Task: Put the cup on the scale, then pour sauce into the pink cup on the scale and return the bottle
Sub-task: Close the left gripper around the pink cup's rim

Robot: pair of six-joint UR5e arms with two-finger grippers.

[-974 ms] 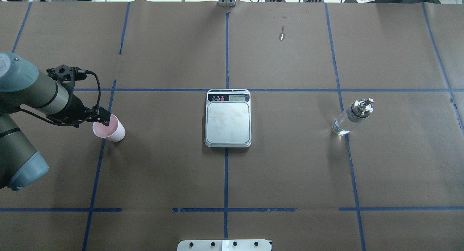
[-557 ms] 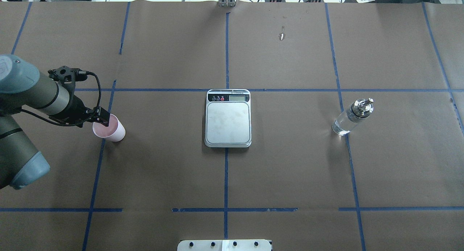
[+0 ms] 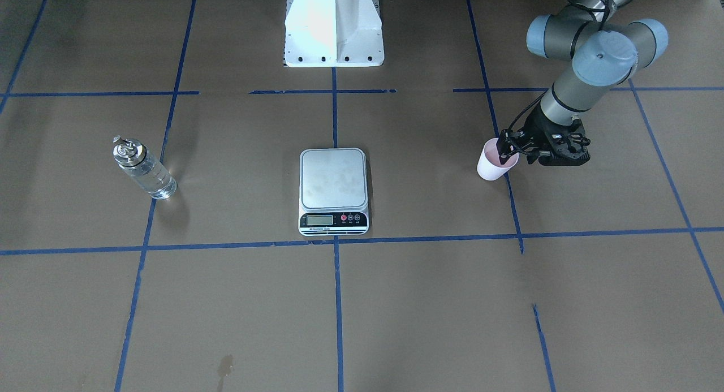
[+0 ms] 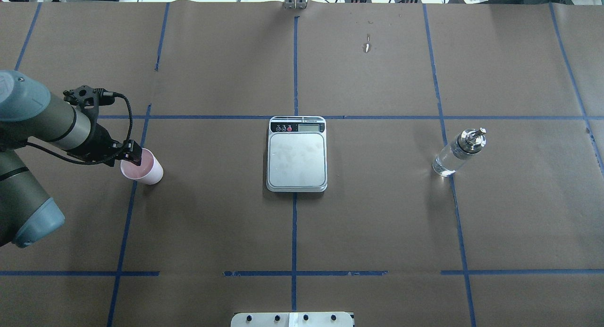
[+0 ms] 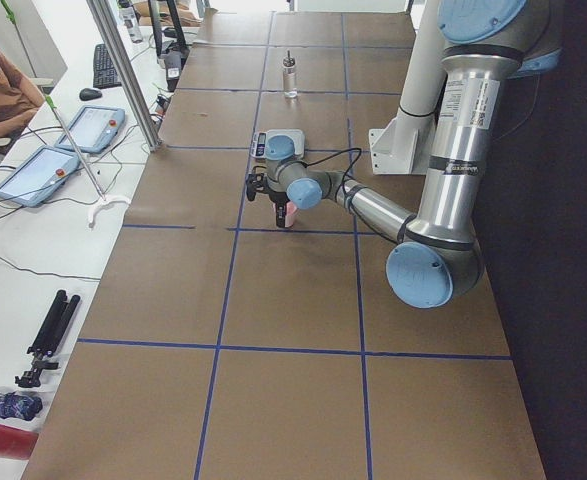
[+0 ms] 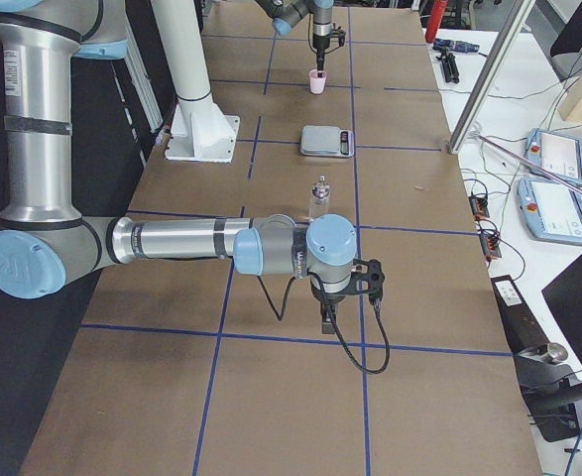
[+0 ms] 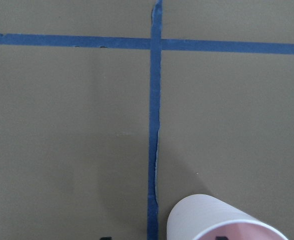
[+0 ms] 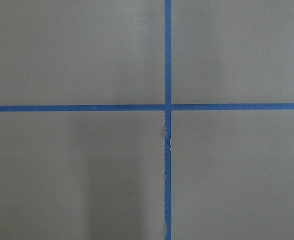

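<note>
- Basically nothing is done yet. The cup (image 4: 144, 169) sits on the table (image 4: 212, 223), well off to the robot's left of the scale (image 4: 296, 152), and the scale's platform is bare.
- The left fingers (image 4: 135, 156) are down at the cup's rim and spread. In the wrist view one tip sits inside the cup and the other outside its wall, so they straddle the rim without pinching it, as far as I can see.
- The bottle (image 4: 455, 155) stands upright, well off on the scale's other side, with the clear sauce (image 4: 443, 166) in it. Nothing is touching it.
- The right fingers (image 6: 327, 319) only show in a side view, parked farther out from the scale than the bottle. I can't tell if they're spread or pressed together.
- My read on what's left: close on the cup, carry it to the scale, pour, then put the bottle back.
- For room, only brown paper and blue tape lines (image 4: 295, 232) show between the cup and the scale, and the same on the bottle side.
- The cup is narrower than the platform, so there's some slack. I'd aim for the middle, away from the display strip.
</note>
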